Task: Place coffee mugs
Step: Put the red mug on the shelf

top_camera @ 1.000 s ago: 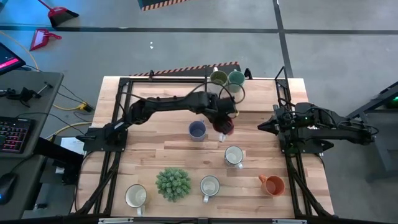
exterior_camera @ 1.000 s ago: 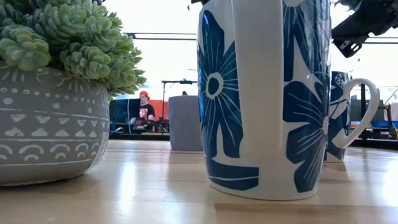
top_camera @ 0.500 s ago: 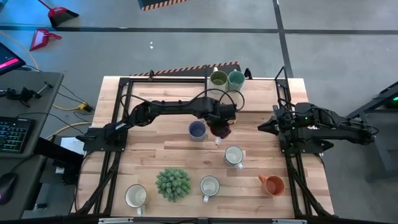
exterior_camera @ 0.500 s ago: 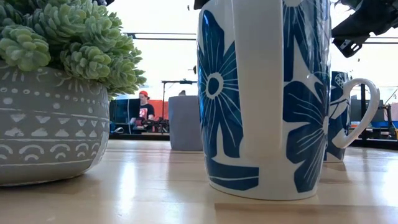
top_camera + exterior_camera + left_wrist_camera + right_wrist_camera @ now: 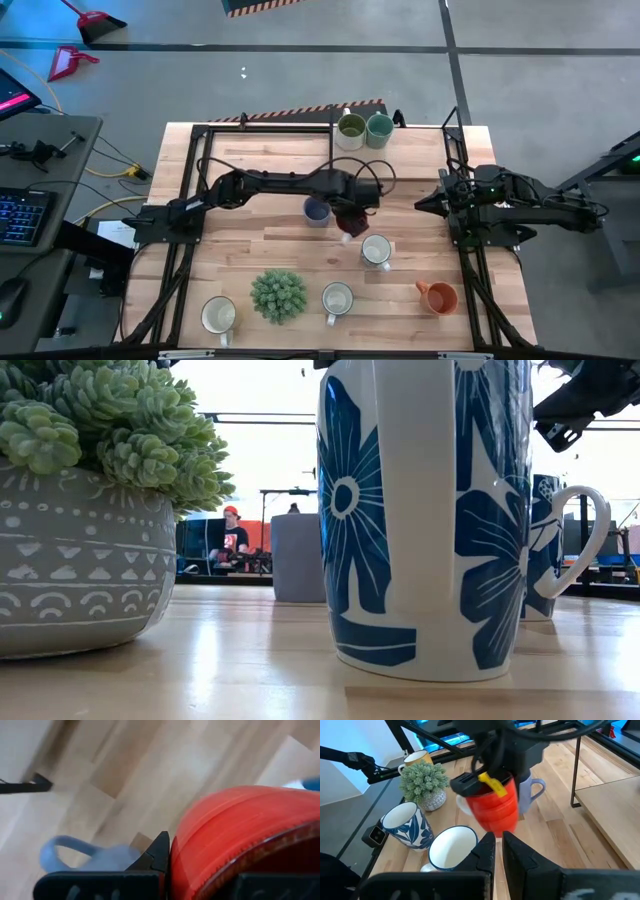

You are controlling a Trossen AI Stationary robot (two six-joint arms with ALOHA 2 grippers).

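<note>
The left gripper [image 5: 352,212] is clamped on the rim of the red mug [image 5: 351,222], holding it above the middle of the desk [image 5: 250,245], just beside the blue-grey mug [image 5: 316,210]. In the right wrist view the red mug [image 5: 494,806] is a glossy, ribbed cup hanging tilted from the left gripper [image 5: 482,782], clear of the wood, with the blue-grey mug [image 5: 530,790] right behind it. The left wrist view shows the red wall [image 5: 240,830] filling the lower right of the frame, and the pale blue handle [image 5: 65,851] below.

Compared with a second ago, the left arm has swung toward the desk's near side: the red mug, already next to the blue-grey one, has moved slightly nearer and lower. The other mugs and the right arm have not shifted.

The right gripper [image 5: 422,203] rests with its fingers nearly together at the desk's right side, holding nothing.

Nearer, a white mug [image 5: 376,251] sits close beneath the red one; another white mug [image 5: 337,299], the potted plant [image 5: 278,296], a cream mug [image 5: 219,315] and the orange mug [image 5: 439,296] line the near edge. Bare wood lies open on the left half, between the black frame rails [image 5: 195,190].
</note>
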